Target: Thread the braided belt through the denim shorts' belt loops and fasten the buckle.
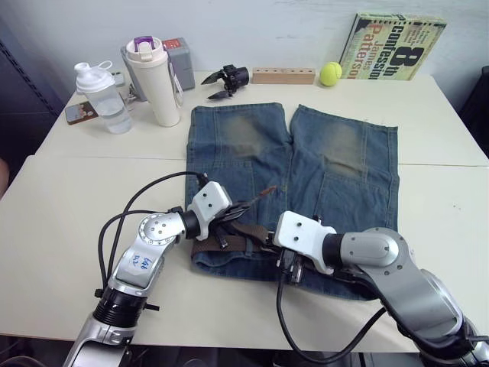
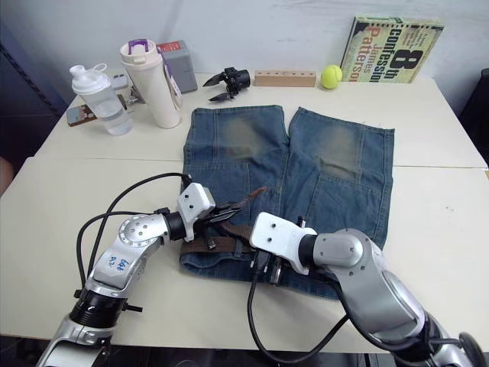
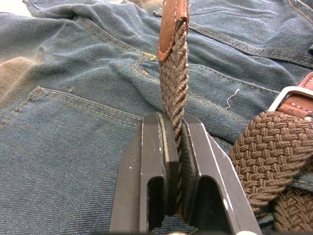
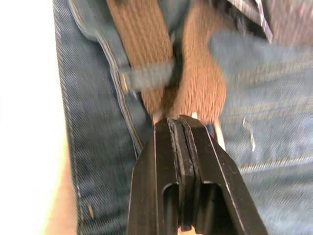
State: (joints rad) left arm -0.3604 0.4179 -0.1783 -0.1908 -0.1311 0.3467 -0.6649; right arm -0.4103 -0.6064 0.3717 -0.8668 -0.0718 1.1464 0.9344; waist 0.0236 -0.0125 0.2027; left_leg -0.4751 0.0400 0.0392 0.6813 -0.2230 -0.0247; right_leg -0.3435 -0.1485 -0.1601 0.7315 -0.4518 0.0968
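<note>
Faded blue denim shorts (image 1: 306, 164) lie flat on the white tabletop (image 1: 53, 222), waistband nearest the robot. The left tool (image 3: 174, 128) is clamped on the dark-brown braided belt (image 3: 174, 83) just below its tan leather tip, holding it above the denim. The right tool (image 4: 182, 128) is pressed closed at the waistband, touching the belt beside a blue belt loop (image 4: 146, 76). The silver buckle (image 3: 288, 95) sits beside a coil of belt.
</note>
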